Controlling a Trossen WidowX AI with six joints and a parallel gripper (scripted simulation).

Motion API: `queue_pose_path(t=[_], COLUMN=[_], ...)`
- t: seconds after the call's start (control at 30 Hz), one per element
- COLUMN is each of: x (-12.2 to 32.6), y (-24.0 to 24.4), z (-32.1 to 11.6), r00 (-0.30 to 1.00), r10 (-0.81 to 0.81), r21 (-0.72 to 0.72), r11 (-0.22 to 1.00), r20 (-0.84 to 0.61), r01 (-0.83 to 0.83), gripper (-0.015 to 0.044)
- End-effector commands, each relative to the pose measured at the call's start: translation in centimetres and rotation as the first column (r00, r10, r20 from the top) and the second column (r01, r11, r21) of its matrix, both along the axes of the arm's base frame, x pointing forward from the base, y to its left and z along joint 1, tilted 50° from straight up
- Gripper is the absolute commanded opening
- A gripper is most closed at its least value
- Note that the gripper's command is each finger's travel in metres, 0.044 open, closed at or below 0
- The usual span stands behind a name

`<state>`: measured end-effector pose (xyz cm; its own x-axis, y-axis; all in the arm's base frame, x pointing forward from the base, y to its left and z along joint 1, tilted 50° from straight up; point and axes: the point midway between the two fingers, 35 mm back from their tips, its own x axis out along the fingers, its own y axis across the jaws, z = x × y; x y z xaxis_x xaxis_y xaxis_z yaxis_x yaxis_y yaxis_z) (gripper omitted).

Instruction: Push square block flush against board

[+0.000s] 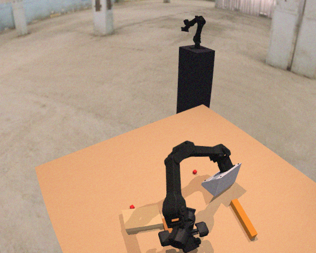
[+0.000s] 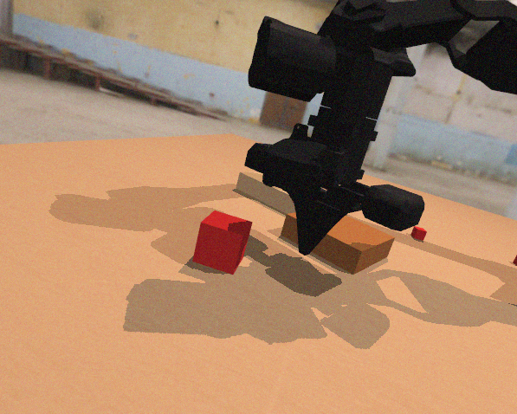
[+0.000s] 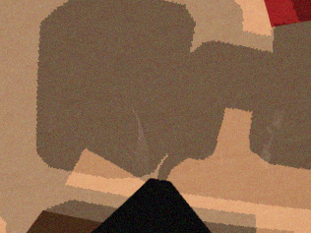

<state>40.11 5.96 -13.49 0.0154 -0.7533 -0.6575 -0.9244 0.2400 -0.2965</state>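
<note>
The orange-brown square block (image 1: pixel 166 225) (image 2: pixel 361 236) (image 3: pixel 59 222) lies flat on the table, partly hidden by my gripper. The pale tan board (image 1: pixel 141 218) (image 2: pixel 262 191) lies flat beside it, on its left in the top view. The block's left side is very near the board's right end; whether they touch, and how their edges line up, I cannot tell. My gripper (image 2: pixel 305 249) (image 3: pixel 156 190) is shut and empty, pointing down. Its tips are low, in front of the block's near long side in the exterior view. Contact with the block is not clear.
A large-looking red cube (image 2: pixel 221 240) stands near the gripper in the exterior view. Small red cubes (image 1: pixel 132 206) (image 1: pixel 195 171) lie behind the board and near the arm's grey wedge base (image 1: pixel 226 182). An orange bar (image 1: pixel 243 218) lies to the right.
</note>
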Motion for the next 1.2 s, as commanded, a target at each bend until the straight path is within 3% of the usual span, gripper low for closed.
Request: queue_pose_path(t=[0.0, 1.17], x=[0.0, -0.6], y=[-0.3, -2.0], z=[0.4, 2.4], r00=[1.000, 1.000], r10=[0.003, 0.004], r21=[-0.004, -0.004], r11=[1.000, 1.000], r20=[0.002, 0.001], r01=[-0.003, -0.004], gripper=[0.0000, 0.0000])
